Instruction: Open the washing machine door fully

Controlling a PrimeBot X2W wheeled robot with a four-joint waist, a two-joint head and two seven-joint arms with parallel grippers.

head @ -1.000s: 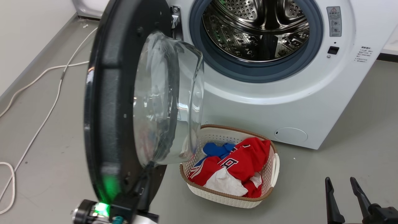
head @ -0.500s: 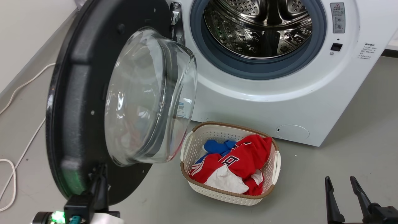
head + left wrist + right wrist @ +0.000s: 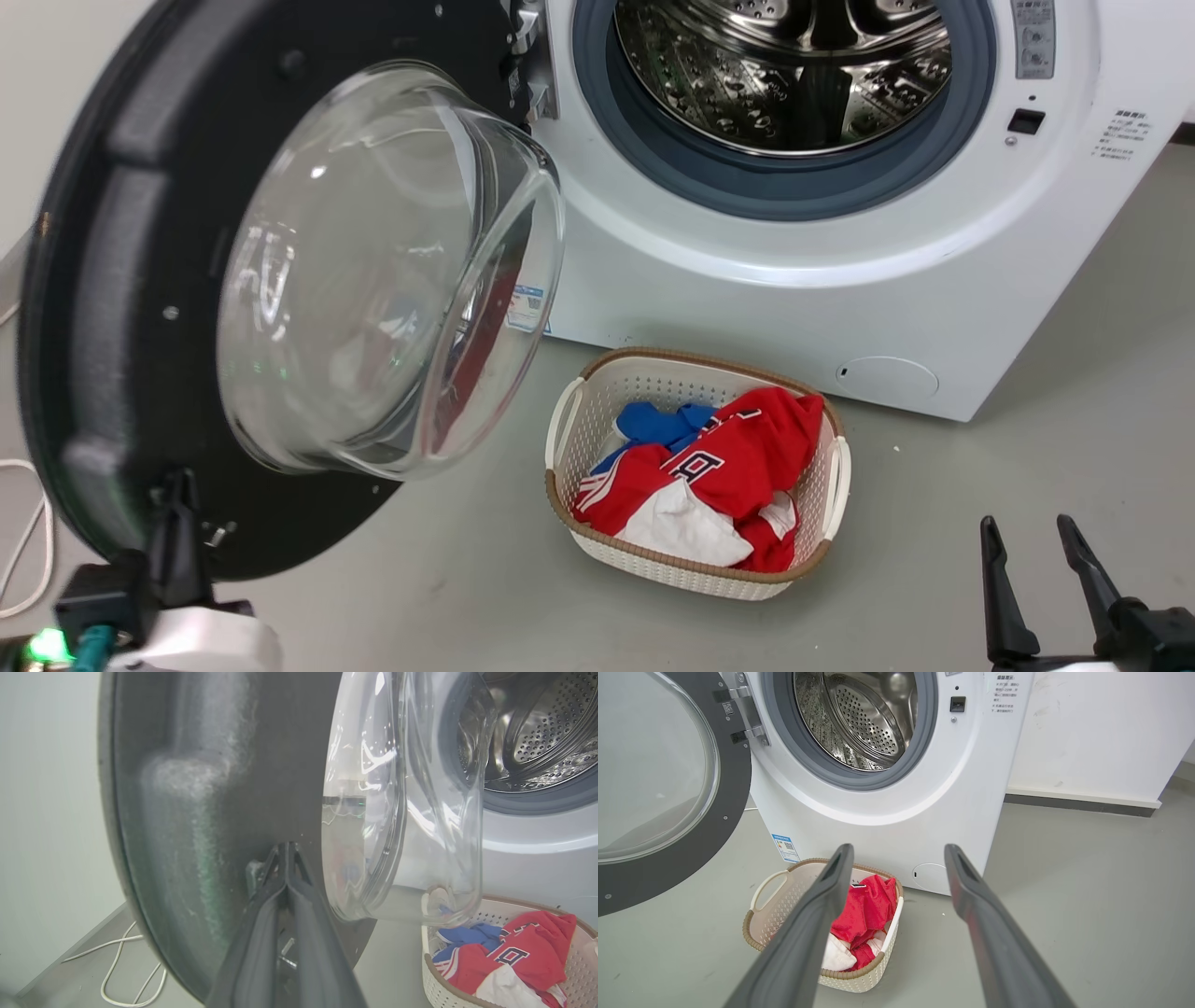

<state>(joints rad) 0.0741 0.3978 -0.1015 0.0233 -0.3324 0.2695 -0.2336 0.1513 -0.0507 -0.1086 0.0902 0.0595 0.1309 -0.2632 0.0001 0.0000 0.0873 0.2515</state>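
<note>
My left gripper (image 3: pixel 286 845), fingers together, touches the inner face of the washing machine door (image 3: pixel 103 280); my right gripper (image 3: pixel 1025 527) hangs spread.

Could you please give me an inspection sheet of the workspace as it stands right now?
Surface: grey floor.
Job's things: washing machine door swung wide, inner side facing the robot; steel drum exposed.
Clutter: white basket of red, blue and white clothes on the floor before the machine.
Grippers: left gripper shut, fingers tipped at the door's inner face, low down; right gripper open, holding nothing.
Cables: white cable on the floor beyond the door.
Surroundings: white wall, dark skirting.
</note>
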